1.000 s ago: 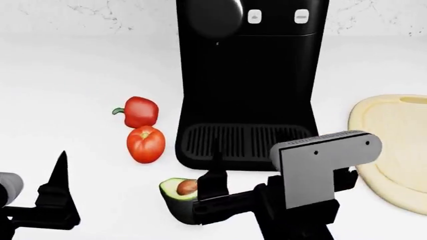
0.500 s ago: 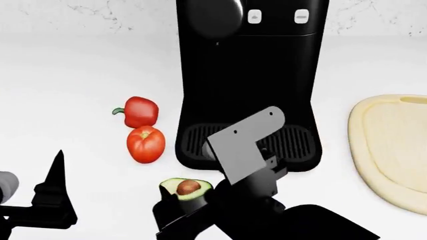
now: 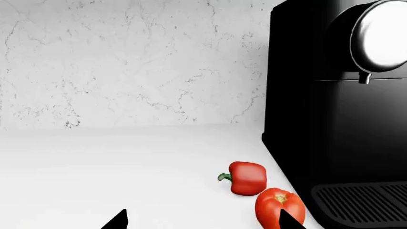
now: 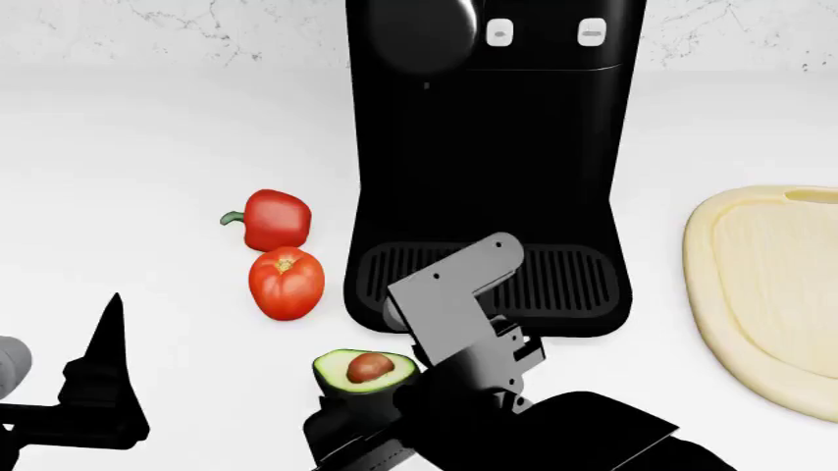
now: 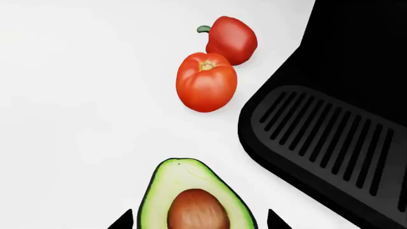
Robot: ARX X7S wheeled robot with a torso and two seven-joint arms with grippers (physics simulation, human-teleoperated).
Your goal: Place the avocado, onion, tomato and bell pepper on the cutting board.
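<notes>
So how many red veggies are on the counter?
2. The pepper sits left of the coffee machine, and the tomato lies right beside it, nearer the robot. More could hide behind the machine.

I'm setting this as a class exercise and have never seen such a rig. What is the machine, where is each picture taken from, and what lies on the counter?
It is a simulated two-armed robot. One picture looks down from its head; the other two come from cameras by each pincer. On the white counter lie a pepper, a tomato and an avocado before a black coffee machine, with a cutting board off to the right. The right pincer straddles the avocado, apparently open. The left pincer is open and holds nothing.
</notes>
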